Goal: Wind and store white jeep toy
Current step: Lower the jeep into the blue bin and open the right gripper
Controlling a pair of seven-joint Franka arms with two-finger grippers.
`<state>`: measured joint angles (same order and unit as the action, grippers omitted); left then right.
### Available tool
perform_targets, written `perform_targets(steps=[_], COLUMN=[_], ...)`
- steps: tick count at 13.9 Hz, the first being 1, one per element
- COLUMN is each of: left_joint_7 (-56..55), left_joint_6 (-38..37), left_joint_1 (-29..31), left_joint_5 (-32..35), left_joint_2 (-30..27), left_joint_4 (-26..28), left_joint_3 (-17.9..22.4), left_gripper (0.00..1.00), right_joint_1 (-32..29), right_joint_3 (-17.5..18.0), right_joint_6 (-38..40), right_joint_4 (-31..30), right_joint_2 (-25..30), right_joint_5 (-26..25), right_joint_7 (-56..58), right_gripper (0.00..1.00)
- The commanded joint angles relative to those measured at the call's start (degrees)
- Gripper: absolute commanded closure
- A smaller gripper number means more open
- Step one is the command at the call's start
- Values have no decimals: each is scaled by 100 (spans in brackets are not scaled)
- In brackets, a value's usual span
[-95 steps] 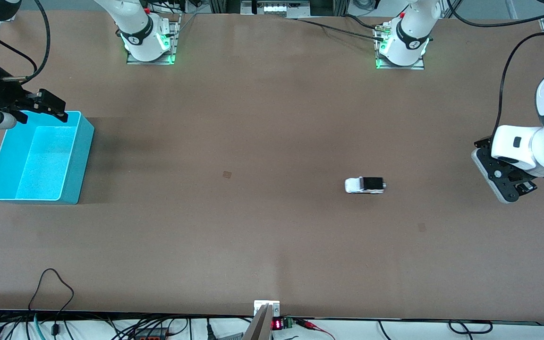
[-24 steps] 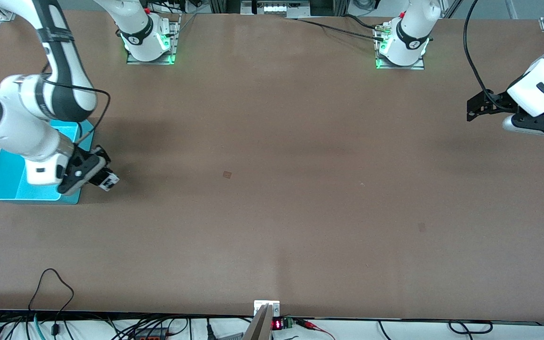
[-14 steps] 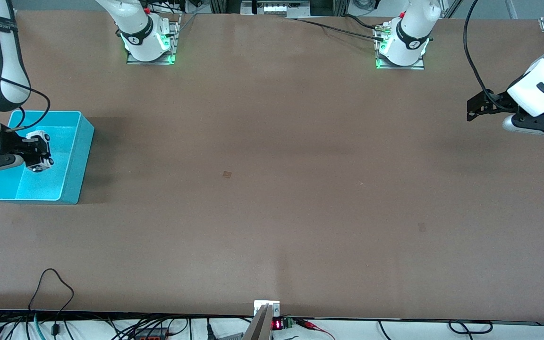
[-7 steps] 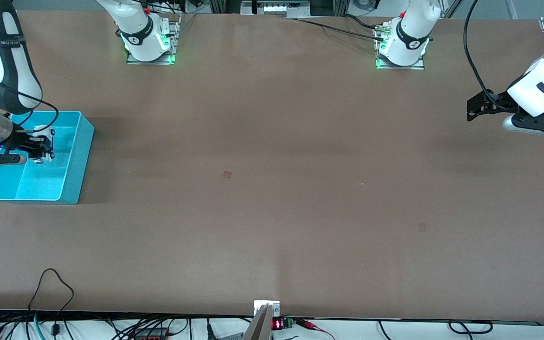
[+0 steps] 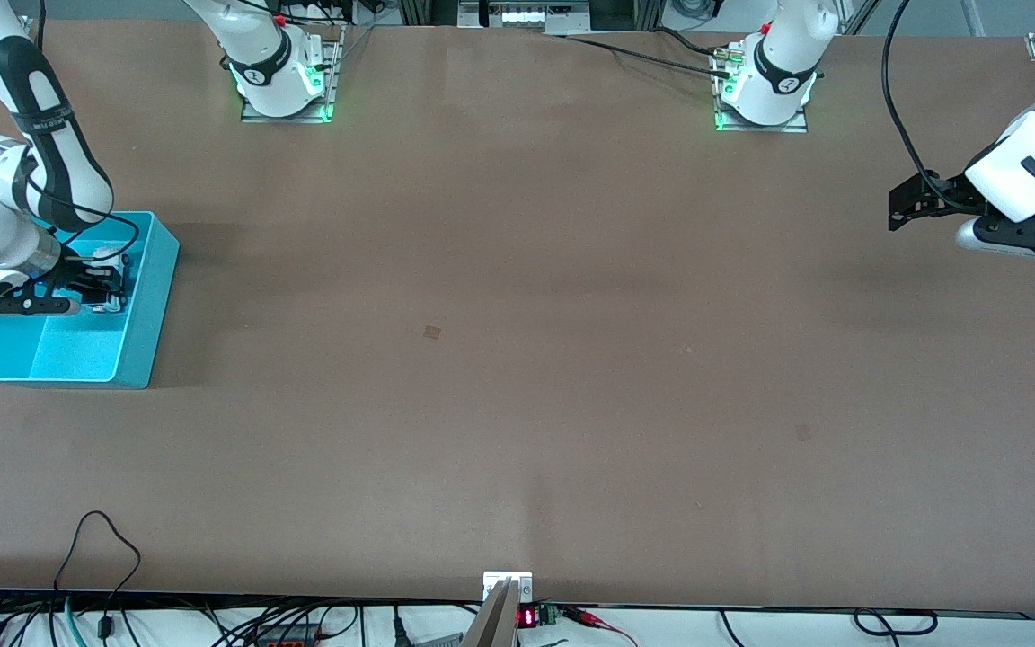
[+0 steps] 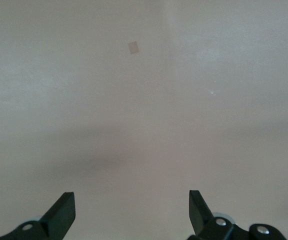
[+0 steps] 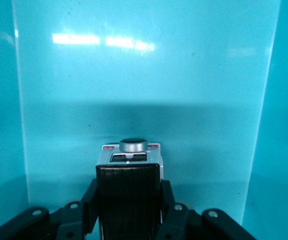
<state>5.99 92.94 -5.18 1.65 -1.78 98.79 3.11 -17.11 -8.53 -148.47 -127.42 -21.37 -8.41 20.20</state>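
Observation:
My right gripper (image 5: 107, 285) is down inside the blue bin (image 5: 151, 296) at the right arm's end of the table. It is shut on the white jeep toy (image 7: 129, 186), with its fingers on the two sides of the toy. The right wrist view shows the toy's black roof panel and a silver round knob at its end, with the bin's floor (image 7: 134, 75) close under it. I cannot tell whether the toy touches the floor. In the front view the toy is mostly hidden by the gripper. My left gripper (image 5: 906, 203) is open and empty over the table at the left arm's end and waits; its wrist view (image 6: 132, 210) shows only bare table.
A small tan patch (image 5: 431, 332) marks the table's middle and another (image 5: 803, 432) lies nearer the front camera toward the left arm's end. Cables and a small display (image 5: 526, 617) lie along the front edge.
My right gripper has carried the jeep from the middle of the table to over the bin and then lowered it into it. The left arm has not moved in the last frames.

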Motion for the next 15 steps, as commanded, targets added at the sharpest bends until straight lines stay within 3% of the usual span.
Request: perform_targets(steps=[1, 2, 4, 5, 11, 15], left_joint_7=[-45, -45, -45, -36, -27, -27], left_joint_6=[-127, -127, -127, -127, -127, -127], left_joint_1=[-10, -10, -10, -10, -1, -10], left_joint_5=[99, 99, 99, 99, 99, 108], left_joint_2=[-6, -6, -6, 3, 3, 3], left_joint_4=[-97, -97, -97, -97, -97, -97], left_joint_3=[-12, -12, -12, -12, -12, -12], left_gripper=[0, 0, 0, 0, 0, 0], right_joint_1=[-99, -99, -90, -82, 304, 734], right_joint_3=[106, 106, 114, 123, 167, 211], right_joint_6=[2, 11, 81, 142, 915, 1914], right_joint_4=[-11, -11, 6, 15, 85, 681], right_joint_2=[54, 72, 115, 177, 1090, 1495], right_joint_5=[-126, -126, -126, -126, -117, -3], right_joint_7=[-25, -25, -25, -25, 212, 292], right_gripper=[75, 50, 21, 0, 0, 0])
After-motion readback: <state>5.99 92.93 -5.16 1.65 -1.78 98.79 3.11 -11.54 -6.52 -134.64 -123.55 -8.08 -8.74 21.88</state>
